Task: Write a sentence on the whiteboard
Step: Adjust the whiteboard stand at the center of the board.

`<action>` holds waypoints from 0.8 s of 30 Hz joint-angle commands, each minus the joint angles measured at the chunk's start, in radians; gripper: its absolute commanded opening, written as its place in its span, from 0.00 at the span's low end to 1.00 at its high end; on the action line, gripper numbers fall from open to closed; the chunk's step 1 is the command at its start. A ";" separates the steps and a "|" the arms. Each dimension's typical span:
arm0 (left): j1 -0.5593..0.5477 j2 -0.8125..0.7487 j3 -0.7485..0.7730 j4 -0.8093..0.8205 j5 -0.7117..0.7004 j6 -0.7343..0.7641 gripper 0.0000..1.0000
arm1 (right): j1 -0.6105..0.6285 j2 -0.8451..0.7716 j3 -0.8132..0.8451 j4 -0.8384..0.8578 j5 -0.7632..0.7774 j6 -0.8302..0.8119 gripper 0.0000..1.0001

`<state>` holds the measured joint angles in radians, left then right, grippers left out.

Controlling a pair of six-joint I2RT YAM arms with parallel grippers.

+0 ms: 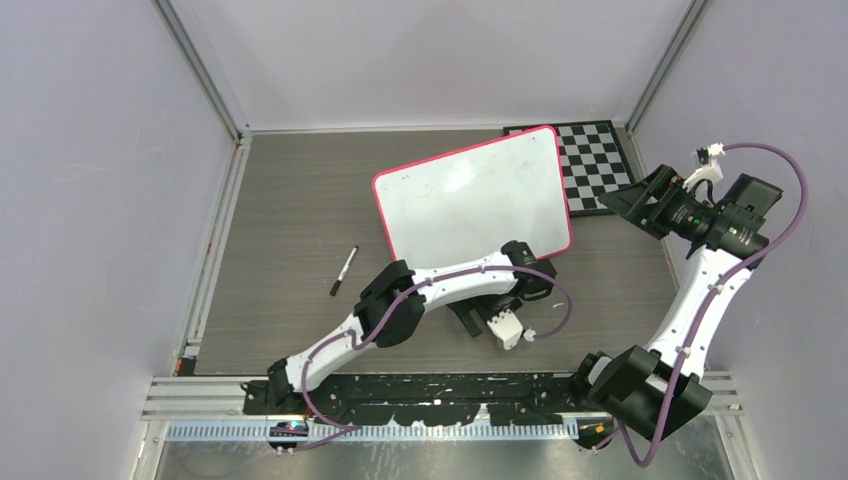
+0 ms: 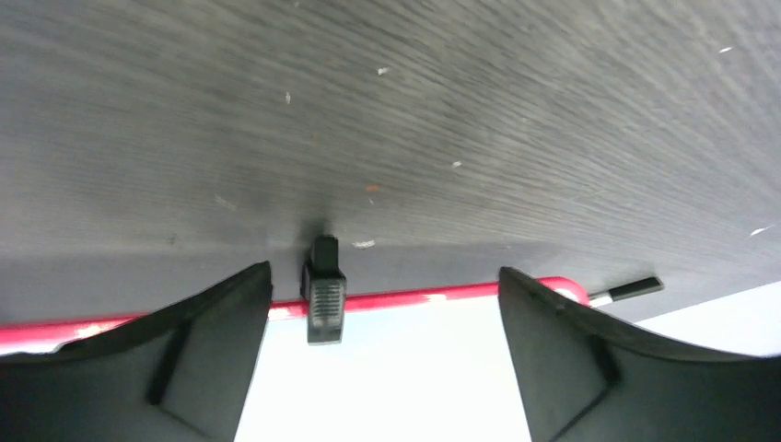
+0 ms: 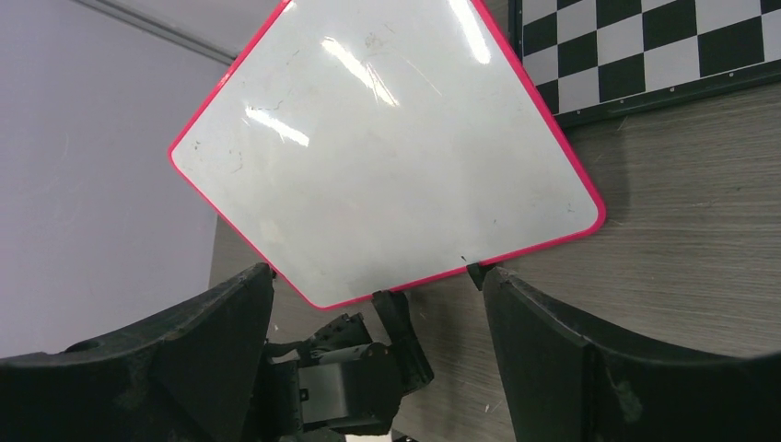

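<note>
**Q:** Where does the whiteboard (image 1: pixel 470 195) lie, and how do the claws stand?

**A:** It lies flat on the desk (image 1: pixel 300 200), turned askew, and its far right corner appears to overlap the checkerboard (image 1: pixel 595 160). No sentence shows on it, only glare streaks and faint smudges. The left claw (image 2: pixel 385 272) sits low at the board's near edge, jaws spread wide and gripping nothing, with a clip (image 2: pixel 324 290) between them. The right claw (image 3: pixel 376 269) hangs raised at the right, jaws likewise wide and empty. The marker (image 1: pixel 343 271) lies on the desk, left of the board and apart from it.

**Q:** Materials and shapes?

**A:** Board: glossy white sheet, rounded corners, thin pink-red rim. Clip: small, black, ribbed, hooked over that rim. Desk: matt grey with a fine wood-like grain. Marker: slim, straight, mostly white.

**Q:** What could go wrong from here?

**A:** Probably three things. The slick board may slide or pivot under pen pressure, since nothing pins it. A jaw so near the rim could snag the clip and drag the board. The thin marker may roll away or twist in a pinch, leaving its tip at a poor angle.
</note>
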<state>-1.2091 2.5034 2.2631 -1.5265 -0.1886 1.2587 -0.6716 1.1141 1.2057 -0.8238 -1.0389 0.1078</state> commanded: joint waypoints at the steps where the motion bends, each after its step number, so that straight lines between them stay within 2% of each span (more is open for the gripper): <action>1: -0.030 -0.167 -0.020 -0.019 0.065 -0.023 1.00 | -0.006 0.030 0.020 0.012 -0.026 -0.008 0.89; 5: -0.051 -0.261 -0.060 0.062 0.111 -0.043 1.00 | -0.005 0.036 0.035 0.001 -0.021 -0.008 0.89; 8: -0.051 -0.325 -0.021 0.074 0.161 -0.122 1.00 | -0.005 0.028 0.056 -0.011 -0.015 -0.016 0.90; 11: -0.035 -0.407 -0.009 0.039 0.241 -0.263 1.00 | -0.005 0.030 0.098 -0.050 -0.008 -0.051 0.91; 14: 0.033 -0.543 -0.065 0.083 0.348 -0.446 1.00 | 0.016 0.049 0.139 -0.112 0.010 -0.099 0.91; 19: 0.296 -0.820 -0.261 0.241 0.450 -0.754 1.00 | 0.125 0.100 0.225 -0.215 0.124 -0.210 0.91; 24: 0.632 -1.097 -0.484 0.369 0.526 -0.933 1.00 | 0.327 0.124 0.258 -0.232 0.322 -0.256 0.91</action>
<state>-0.7559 1.5944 1.8999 -1.2583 0.2348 0.5510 -0.4637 1.2289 1.4132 -1.0050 -0.8841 -0.0711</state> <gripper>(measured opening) 0.996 0.909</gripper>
